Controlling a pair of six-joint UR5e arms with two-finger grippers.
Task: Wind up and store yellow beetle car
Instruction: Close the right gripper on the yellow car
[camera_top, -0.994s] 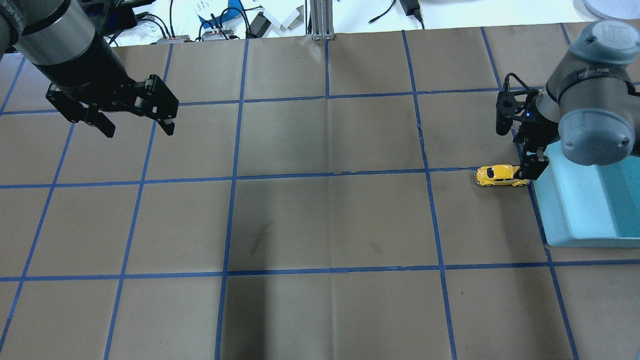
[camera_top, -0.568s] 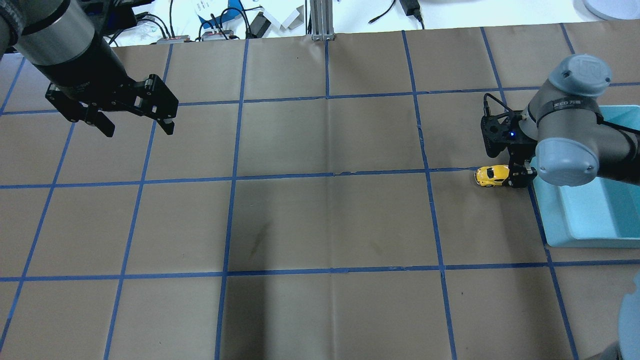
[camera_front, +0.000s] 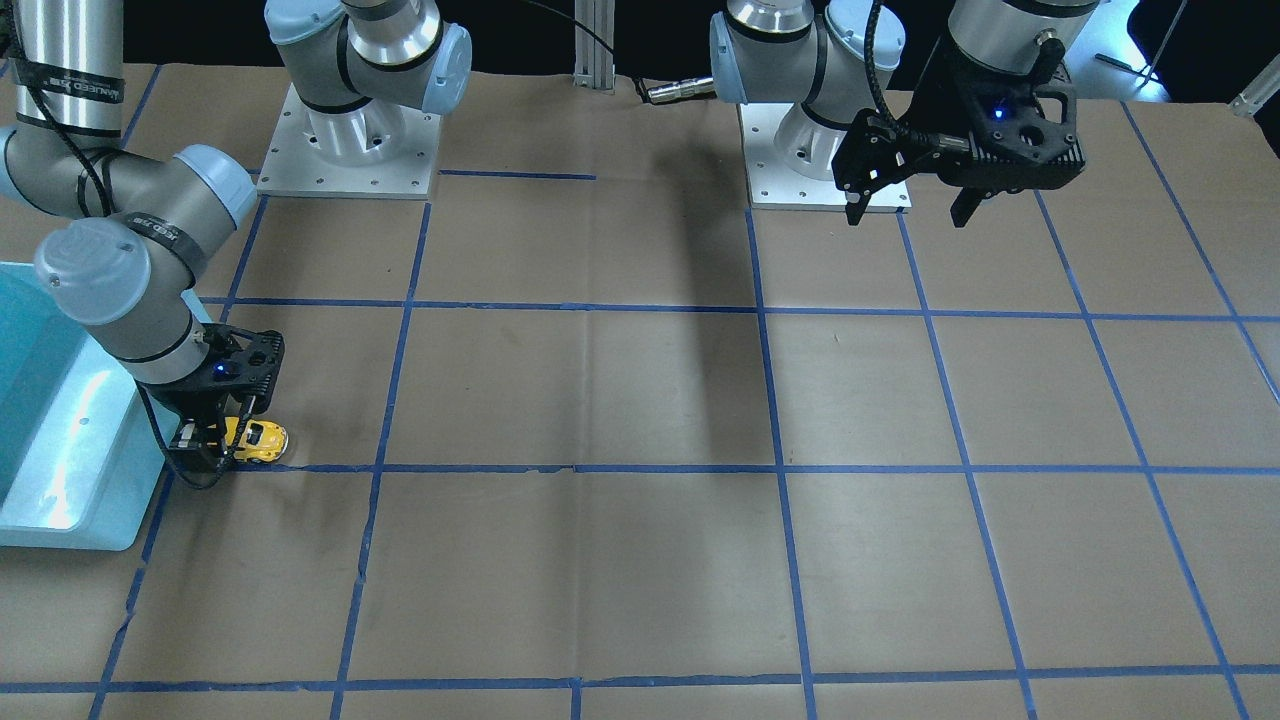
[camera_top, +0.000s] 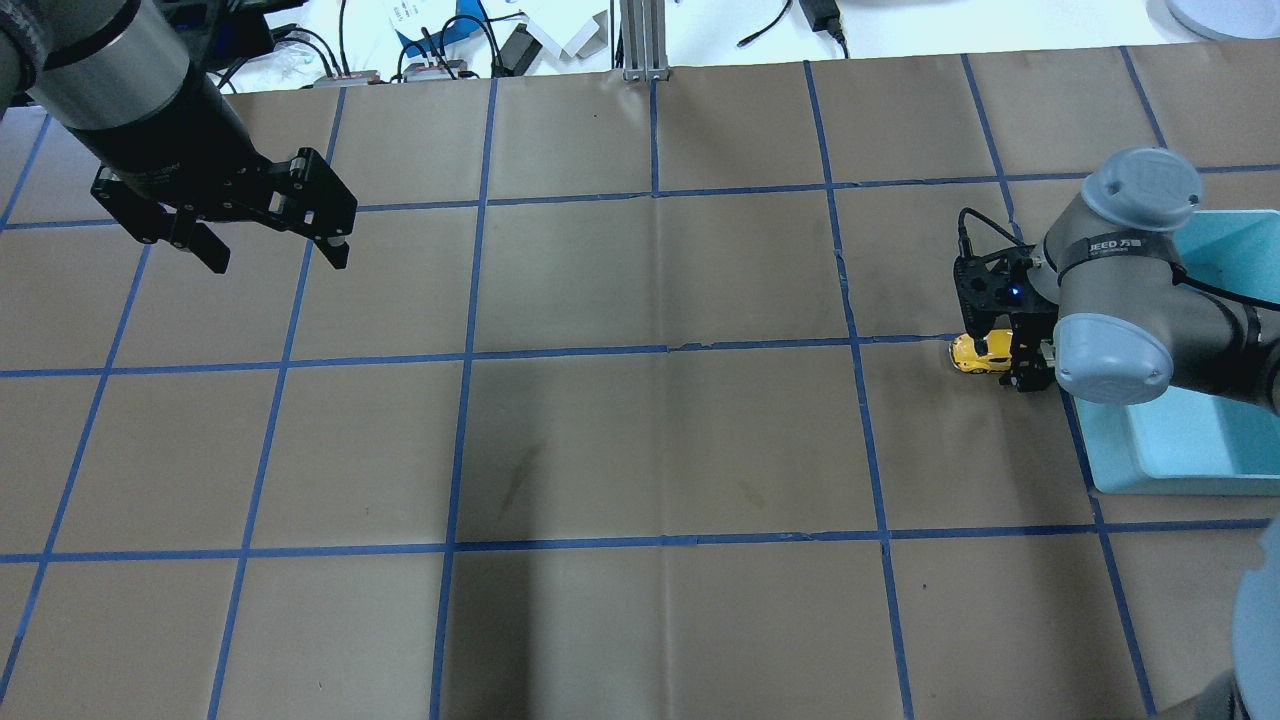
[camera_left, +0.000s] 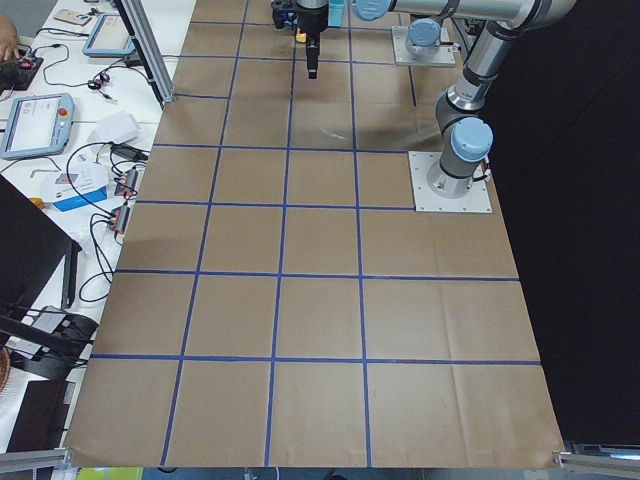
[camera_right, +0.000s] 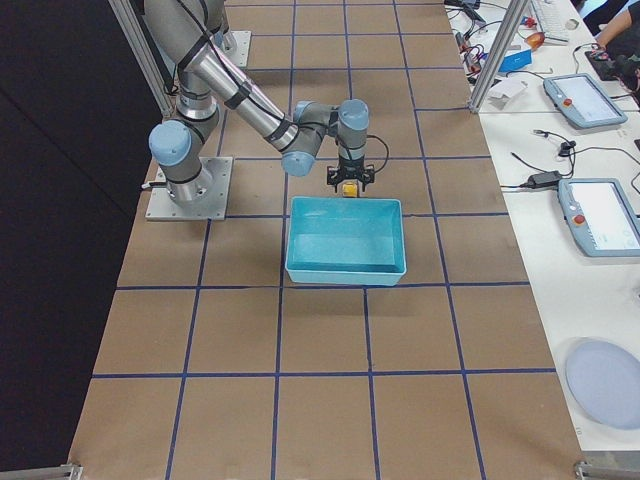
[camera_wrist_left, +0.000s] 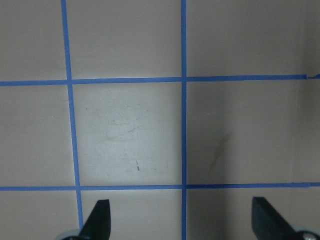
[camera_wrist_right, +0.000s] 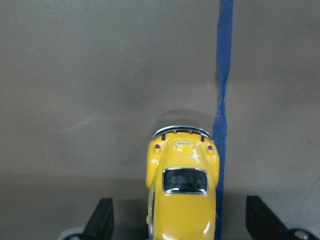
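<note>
Straddles yellow beetle car (camera_wrist_right: 182, 170) with right gripper (camera_wrist_right: 180, 219) spread, neither finger touching; hangs left gripper (camera_wrist_left: 181, 218) spread too, far off

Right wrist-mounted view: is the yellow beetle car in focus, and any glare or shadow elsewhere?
Right wrist-mounted: the yellow beetle car is sharp, highlights on its body; overhead exterior: a dark shadow runs down the middle of the table; left wrist-mounted: brighter patch at centre.

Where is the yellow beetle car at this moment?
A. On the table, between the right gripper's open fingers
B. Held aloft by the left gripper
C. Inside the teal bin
A: the yellow beetle car sits on the table, outside the teal bin, with the right gripper straddling it, fingers spread.
</note>
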